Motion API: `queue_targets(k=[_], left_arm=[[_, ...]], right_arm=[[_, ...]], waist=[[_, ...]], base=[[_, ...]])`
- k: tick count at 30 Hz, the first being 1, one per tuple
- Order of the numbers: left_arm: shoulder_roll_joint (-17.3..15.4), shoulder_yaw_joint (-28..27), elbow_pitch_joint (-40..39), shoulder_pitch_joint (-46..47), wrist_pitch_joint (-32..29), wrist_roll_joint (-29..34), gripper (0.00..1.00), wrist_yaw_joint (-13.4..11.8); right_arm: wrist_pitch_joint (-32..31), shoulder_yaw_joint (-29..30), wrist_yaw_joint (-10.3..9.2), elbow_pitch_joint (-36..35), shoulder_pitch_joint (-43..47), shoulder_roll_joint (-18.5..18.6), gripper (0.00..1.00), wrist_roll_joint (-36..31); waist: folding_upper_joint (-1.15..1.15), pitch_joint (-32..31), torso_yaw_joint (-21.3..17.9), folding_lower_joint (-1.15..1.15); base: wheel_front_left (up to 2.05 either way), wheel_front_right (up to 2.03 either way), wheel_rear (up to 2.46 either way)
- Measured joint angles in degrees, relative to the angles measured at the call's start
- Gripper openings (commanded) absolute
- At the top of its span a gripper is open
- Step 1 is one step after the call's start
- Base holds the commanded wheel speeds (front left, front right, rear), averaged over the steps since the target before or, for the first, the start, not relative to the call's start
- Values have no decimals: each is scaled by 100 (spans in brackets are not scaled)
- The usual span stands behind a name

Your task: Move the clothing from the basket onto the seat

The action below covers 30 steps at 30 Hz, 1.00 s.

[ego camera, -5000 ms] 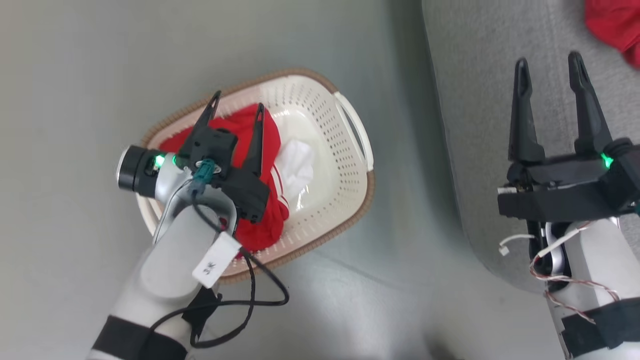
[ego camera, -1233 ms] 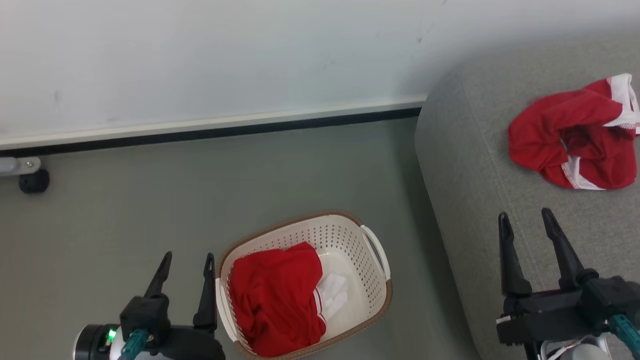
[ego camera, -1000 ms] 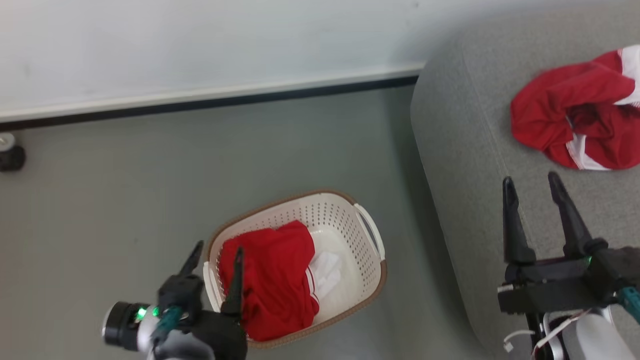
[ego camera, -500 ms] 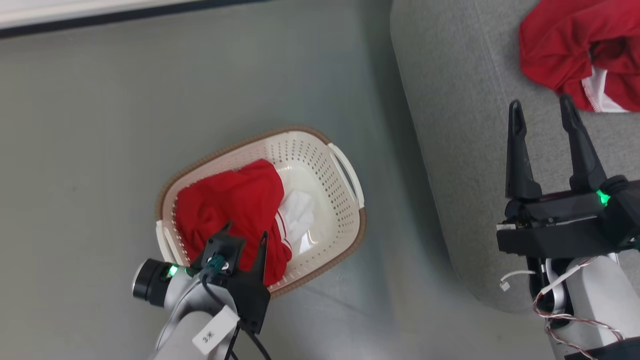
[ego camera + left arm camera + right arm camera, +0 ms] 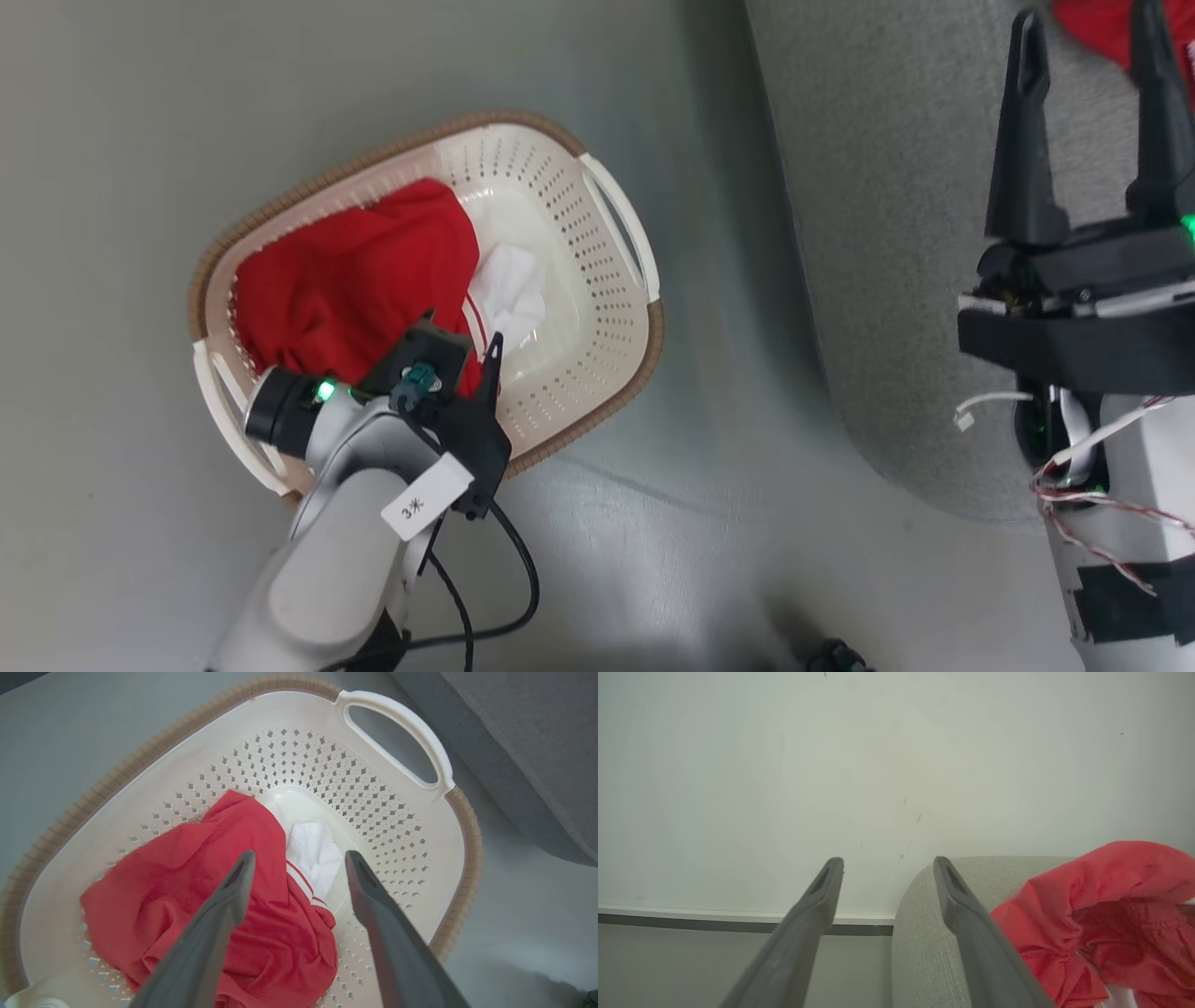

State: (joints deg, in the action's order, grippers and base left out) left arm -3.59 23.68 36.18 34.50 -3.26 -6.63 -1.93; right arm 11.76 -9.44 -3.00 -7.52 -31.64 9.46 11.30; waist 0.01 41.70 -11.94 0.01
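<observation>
Clothing (image 5: 187,886) left to move is the red piece just below the left jaws, right?

Yes. Those jaws stand wide apart, empty, fingers (image 5: 219,933) pointing down into the basket (image 5: 327,760): one tip over red cloth, the other over bare plastic past the white panel.

How would you take it?

Drop straight down, nudged toward the red bulk so both tips bite fabric. Close on a thick fold and lift well clear of the brown rim, or the light basket may come along. Then across to the seat (image 5: 887,187), off to the right of those jaws.

And the right jaws?

Apart too, empty, over the seat, with the other red garment (image 5: 1101,896) just beyond their tips.

Changed since a moment ago?

A little over a second back the left jaws stood outside the basket, beside its handle; now they are inside the rim, above the cloth. The robot's head has tipped down too. Both garments lie as before.
</observation>
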Motion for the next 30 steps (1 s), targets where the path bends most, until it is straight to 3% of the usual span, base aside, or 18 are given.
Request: queue_targets(k=[18, 30], left_arm=[[-36, -29, 790, 1213, -222, 156, 100, -18], [-225, 19, 1390, 1702, -328, 385, 100, -114]], right_arm=[[103, -29, 51, -160, -878, -87, 100, -45], [194, -194, 109, -65, -1054, -160, 100, -114]], waist=[[0, 1403, -98, 0], [-1, 1850, -292, -1]], base=[[0, 0, 0], [0, 0, 0]])
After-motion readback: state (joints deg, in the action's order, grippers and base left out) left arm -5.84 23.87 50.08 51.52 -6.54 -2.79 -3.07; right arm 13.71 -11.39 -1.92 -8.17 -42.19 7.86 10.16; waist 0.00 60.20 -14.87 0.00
